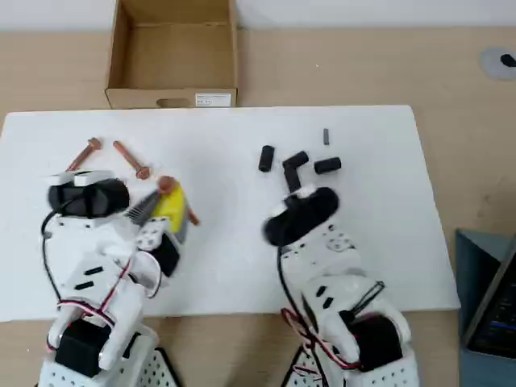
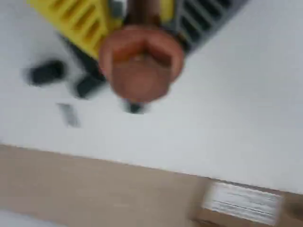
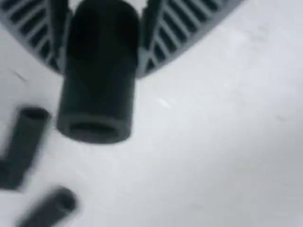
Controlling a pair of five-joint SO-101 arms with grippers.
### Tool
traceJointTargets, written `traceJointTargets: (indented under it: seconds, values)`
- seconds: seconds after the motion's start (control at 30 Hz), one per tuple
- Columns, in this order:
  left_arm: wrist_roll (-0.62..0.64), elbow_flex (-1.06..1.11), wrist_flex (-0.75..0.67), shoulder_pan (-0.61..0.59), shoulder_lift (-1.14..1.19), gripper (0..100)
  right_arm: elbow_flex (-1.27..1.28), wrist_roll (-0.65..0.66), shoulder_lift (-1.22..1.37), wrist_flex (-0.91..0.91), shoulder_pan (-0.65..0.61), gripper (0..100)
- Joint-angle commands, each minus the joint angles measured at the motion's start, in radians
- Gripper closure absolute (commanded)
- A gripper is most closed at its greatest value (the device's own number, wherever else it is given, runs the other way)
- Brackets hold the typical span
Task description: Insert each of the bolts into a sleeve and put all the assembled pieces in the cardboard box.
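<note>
Left gripper (image 2: pixel 142 16) clenched on a copper bolt (image 2: pixel 141 64), head outward; right gripper (image 3: pixel 102 26) clamped on a black sleeve (image 3: pixel 97 90), open end outward, both over the white mat (image 1: pixel 218 258). Cardboard box (image 1: pixel 118 48) sits past the mat's far edge, top open, brown floor showing, well apart from both grippers. Between them, one loose bolt (image 1: pixel 84 153) and a second bolt (image 1: pixel 131 160) lie near the left gripper; loose sleeves (image 1: pixel 326 166), apparently four, cluster by the right one.

left arm (image 1: pixel 105 274) and right arm (image 1: pixel 330 266) forward, jaws of each clamped
</note>
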Motion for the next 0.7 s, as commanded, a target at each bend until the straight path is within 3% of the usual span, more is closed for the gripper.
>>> traceJointTargets:
  seconds: [0.0,0.27,0.67]
  values:
    - [0.123,-0.009,-0.072,0.069,-0.013,100,0.001,-0.052,-0.113,-0.054,-0.096,98.9]
    - [0.212,-0.008,-0.206,0.11,-0.013,100,0.001,-0.058,-0.113,-0.058,-0.223,98.9]
    - [0.221,0.002,-0.201,0.138,-0.013,100,-0.001,-0.057,-0.113,-0.15,-0.325,98.9]
